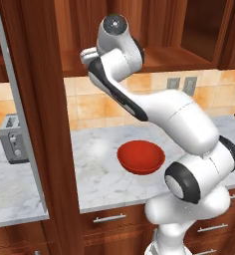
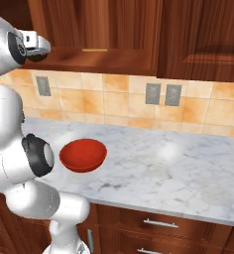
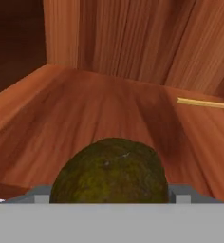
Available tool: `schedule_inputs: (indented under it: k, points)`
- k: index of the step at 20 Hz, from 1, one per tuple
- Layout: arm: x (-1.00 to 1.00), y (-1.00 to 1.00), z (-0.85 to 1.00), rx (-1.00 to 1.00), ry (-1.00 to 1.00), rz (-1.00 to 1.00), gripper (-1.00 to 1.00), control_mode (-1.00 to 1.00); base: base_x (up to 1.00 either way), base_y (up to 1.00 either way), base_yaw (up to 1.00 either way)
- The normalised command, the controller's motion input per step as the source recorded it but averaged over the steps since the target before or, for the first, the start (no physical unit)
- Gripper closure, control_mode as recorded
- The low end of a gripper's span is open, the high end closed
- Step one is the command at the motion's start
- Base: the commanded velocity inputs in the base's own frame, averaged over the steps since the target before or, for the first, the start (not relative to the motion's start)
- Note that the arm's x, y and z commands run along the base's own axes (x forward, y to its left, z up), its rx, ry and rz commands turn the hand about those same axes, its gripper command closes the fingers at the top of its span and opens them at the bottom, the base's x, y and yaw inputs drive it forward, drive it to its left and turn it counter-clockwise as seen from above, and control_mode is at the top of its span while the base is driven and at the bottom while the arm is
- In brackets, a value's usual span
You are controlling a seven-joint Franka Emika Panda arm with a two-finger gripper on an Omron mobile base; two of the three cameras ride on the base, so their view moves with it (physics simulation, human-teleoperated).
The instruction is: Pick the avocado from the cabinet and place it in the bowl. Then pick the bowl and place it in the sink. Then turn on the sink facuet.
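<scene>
Mottled olive-green avocado [image 3: 111, 171] is showing against reddish-brown cabinet [image 3: 133, 61] grain; glossy red bowl [image 1: 140, 156] is sitting on grey-veined white marble counter [image 2: 178, 173].

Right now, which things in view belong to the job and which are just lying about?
Job:
- avocado, held in the claw
- red bowl, empty, on the counter

Lying about:
- toaster on the counter
- wall outlets
- yellow stick on the shelf

Left base view from behind the arm, facing the open cabinet [image 1: 154, 55] and marble counter [image 1: 104, 179], right base view from further right, both sharing the red bowl [image 2: 83, 155], hand view close on the avocado [image 3: 110, 171] in the claw
</scene>
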Motion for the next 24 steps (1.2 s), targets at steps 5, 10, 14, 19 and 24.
schedule_inputs:
  k: [5, 10, 14, 19, 24]
  points:
    - [-1.00, -0.48, -0.21, 0.02, 0.02, -0.03, 1.00, -1.00, 0.00, 0.00, 0.00]
    - [-1.00, -0.46, -0.37, 0.00, 0.18, -0.08, 1.00, -1.00, 0.00, 0.00, 0.00]
    - [-0.82, -0.41, -0.93, -0.02, 0.31, -0.10, 1.00, -1.00, 0.00, 0.00, 0.00]
    - [-0.03, -0.31, -1.00, -0.06, 0.31, -0.12, 1.00, -1.00, 0.00, 0.00, 0.00]
    - [0.05, -0.33, -0.92, 0.00, 0.22, -0.05, 1.00, -1.00, 0.00, 0.00, 0.00]
